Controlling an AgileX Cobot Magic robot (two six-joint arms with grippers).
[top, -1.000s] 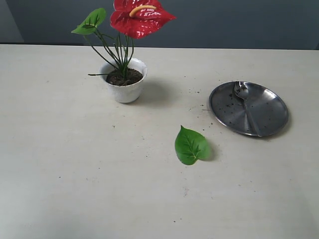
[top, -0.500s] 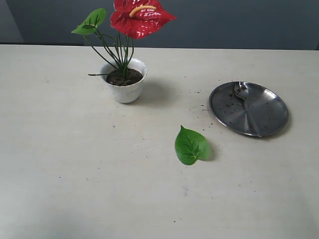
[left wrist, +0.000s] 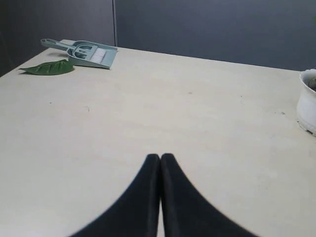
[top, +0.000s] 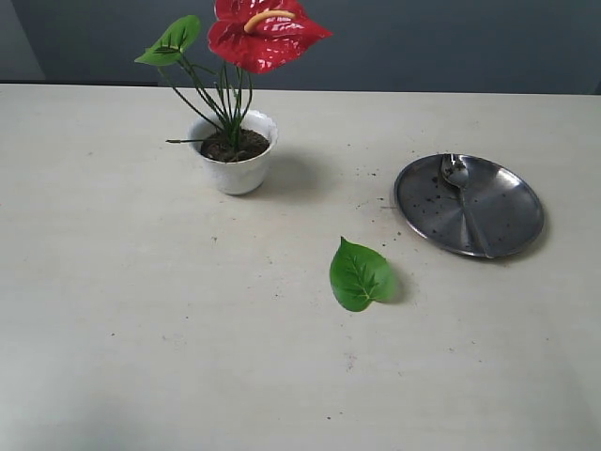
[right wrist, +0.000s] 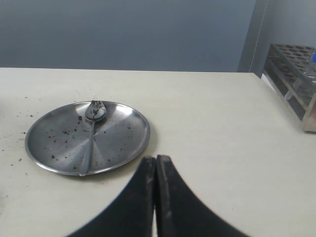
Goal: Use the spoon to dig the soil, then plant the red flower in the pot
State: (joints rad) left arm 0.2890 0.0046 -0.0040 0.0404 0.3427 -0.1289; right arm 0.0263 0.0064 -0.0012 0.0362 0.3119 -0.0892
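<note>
Two pairs of fingers, both pressed tight together and gripping nothing. The red flower (top: 266, 36) stands upright in the white pot (top: 235, 169), stems sunk in the soil (top: 237, 147); planted, by the look of it. The spoon (top: 467, 209) lies across the steel plate (top: 512, 211) among soil crumbs, likely parked there to keep the bench (top: 169, 338) clean. From the right fingers (right wrist: 168, 187) the spoon sits out ahead, well apart. The left fingers (left wrist: 145, 187) hang over bare bench, with the pot well off ahead to the right. One loose green leaf (top: 359, 274) lies between pot and plate.
</note>
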